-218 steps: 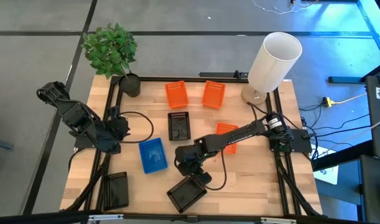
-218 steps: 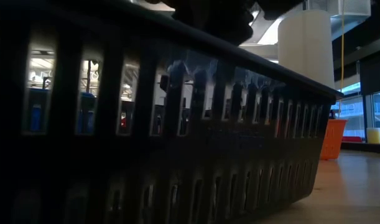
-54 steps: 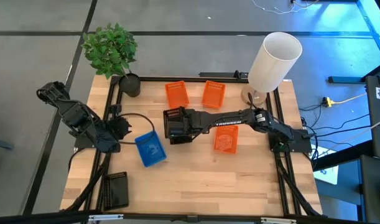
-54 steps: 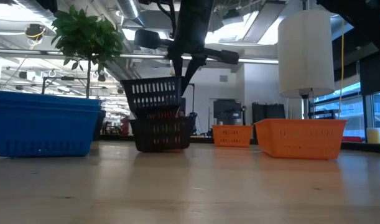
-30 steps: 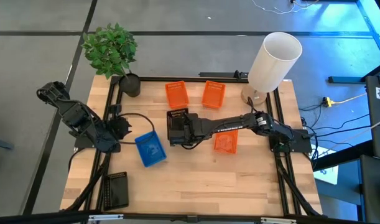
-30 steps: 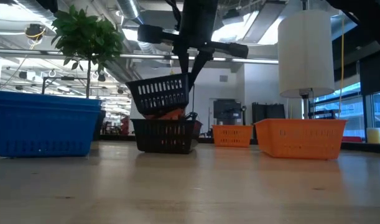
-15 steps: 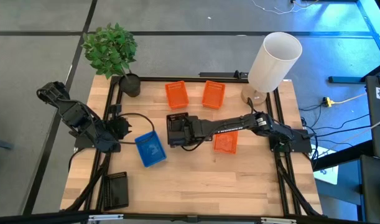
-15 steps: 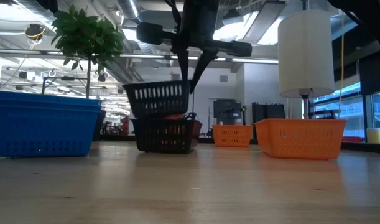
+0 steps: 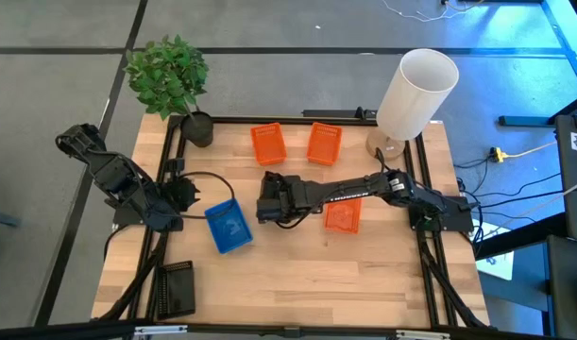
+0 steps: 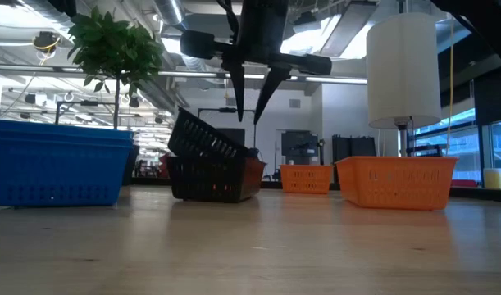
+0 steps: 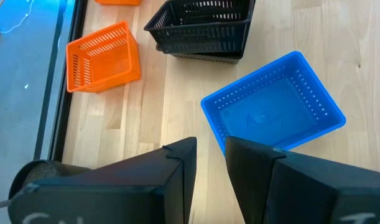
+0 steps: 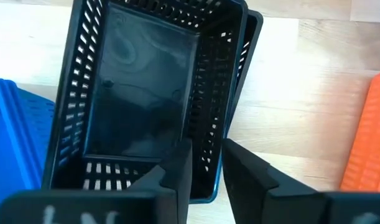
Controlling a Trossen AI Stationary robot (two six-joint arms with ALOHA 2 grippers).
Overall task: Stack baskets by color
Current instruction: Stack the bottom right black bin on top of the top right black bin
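We judged the small black perforated plastic basket (image 10: 207,141) to be light and stiff, with thin mesh walls that flex a little and smooth enough to slide. A pinch on one rim wall, a finger inside and a finger outside, looked like the sensible hold. It lay tilted, only partly nested in a second black mesh basket (image 10: 211,179) near the middle of the wooden table (image 9: 297,283), one end down inside and the other riding up on the rim.

The right gripper (image 10: 248,98) hung directly above that pair with its fingers apart and nothing between them, clear of the tilted rim. The right arm reached from the 3 o'clock edge across to the centre.

The left gripper (image 11: 207,163) waited near the 9 o'clock edge, its fingers a little apart with nothing between them, looking over a blue mesh basket (image 9: 228,228) at about 8 o'clock.

A third black basket (image 9: 178,287) sat well apart at 7 o'clock. 2 orange mesh baskets (image 9: 267,144) stood side by side at 12 o'clock, and another orange basket (image 9: 342,216) lay just beside the right arm, toward 3 o'clock.

We judged that the tilted basket needed a push on its raised end to seat flat.
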